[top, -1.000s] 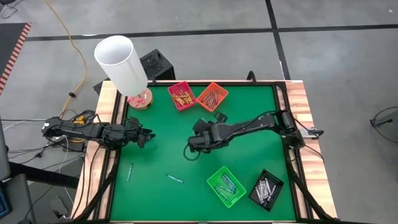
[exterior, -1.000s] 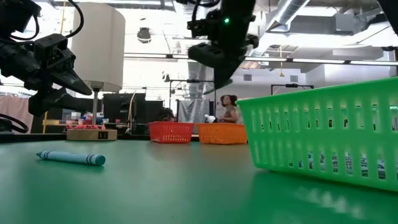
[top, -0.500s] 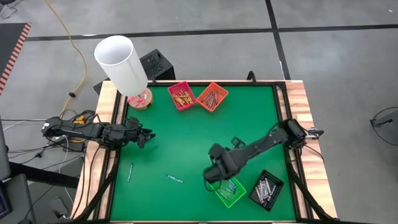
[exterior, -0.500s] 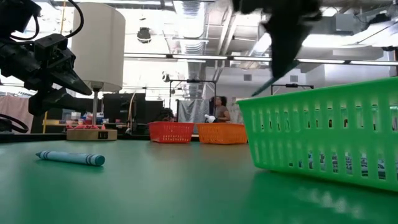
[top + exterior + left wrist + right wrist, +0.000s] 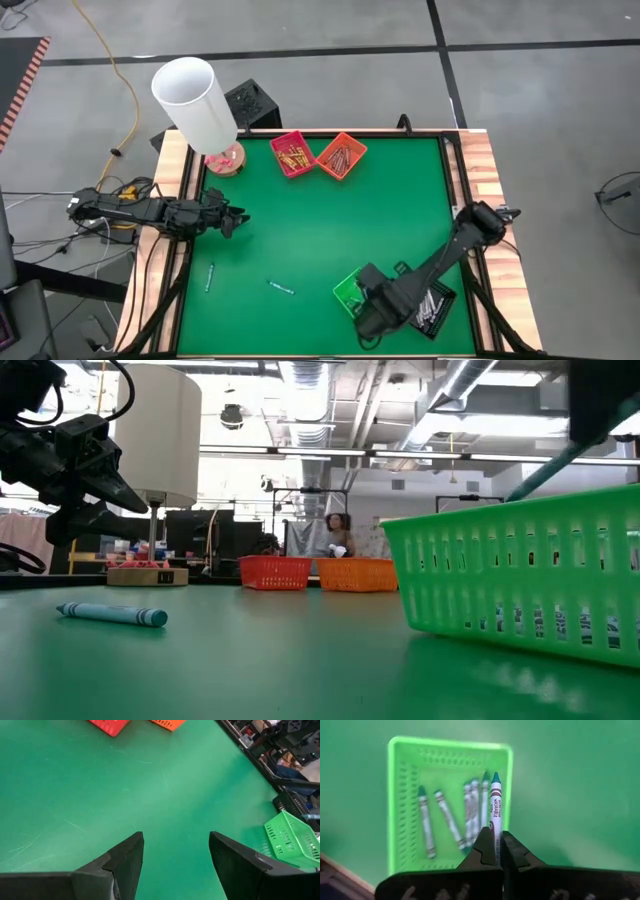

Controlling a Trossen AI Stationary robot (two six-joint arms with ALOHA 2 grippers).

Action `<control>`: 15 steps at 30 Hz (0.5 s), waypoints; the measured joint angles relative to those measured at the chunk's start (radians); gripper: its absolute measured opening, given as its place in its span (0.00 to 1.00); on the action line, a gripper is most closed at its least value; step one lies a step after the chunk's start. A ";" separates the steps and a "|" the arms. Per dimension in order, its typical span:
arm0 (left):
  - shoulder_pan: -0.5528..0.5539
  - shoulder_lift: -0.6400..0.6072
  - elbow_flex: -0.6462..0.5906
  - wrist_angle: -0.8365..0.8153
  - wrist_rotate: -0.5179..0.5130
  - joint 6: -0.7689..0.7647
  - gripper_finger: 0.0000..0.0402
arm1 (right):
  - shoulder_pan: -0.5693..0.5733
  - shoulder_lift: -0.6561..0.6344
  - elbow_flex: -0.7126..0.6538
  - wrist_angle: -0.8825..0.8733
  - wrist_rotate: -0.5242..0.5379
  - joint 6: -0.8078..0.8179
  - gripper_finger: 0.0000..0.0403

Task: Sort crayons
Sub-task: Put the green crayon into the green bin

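- Green tray point(image 5: 400, 810): perforated plastic, slightly glossy.
- Teal crayon point(image 5: 495, 810): printed paper wrap.
- Table point(image 5: 310, 225): matt green cover, wood-look edges.
- Left gripper point(image 5: 175, 865) fingers: matt dark plastic.

Surface point(image 5: 330, 225) middle lies bare and passable; 2 loose crayons point(image 5: 281, 288) and the green tray point(image 5: 350, 290) crowd the near side

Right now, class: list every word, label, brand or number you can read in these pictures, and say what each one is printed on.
"WASHABLE": probably, running along the white paper wrap of the teal-tipped crayon pinched in the right end effector; the smaller print beside it is too blurred.
Wraps of the crayons lying in the bright green plastic basket: print present, unreadable.
Nothing else carries readable text.
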 joint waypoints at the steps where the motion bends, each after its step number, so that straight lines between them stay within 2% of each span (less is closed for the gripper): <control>1: 0.000 0.000 0.000 0.000 0.000 0.000 0.54 | 0.009 0.000 0.000 0.004 0.003 0.023 0.00; 10: 0.000 0.000 0.000 0.000 0.000 0.000 0.54 | 0.055 0.000 -0.073 0.082 0.039 0.172 0.00; 15: 0.000 0.000 0.000 0.000 0.000 0.000 0.54 | 0.061 0.000 -0.114 0.136 0.039 0.181 0.00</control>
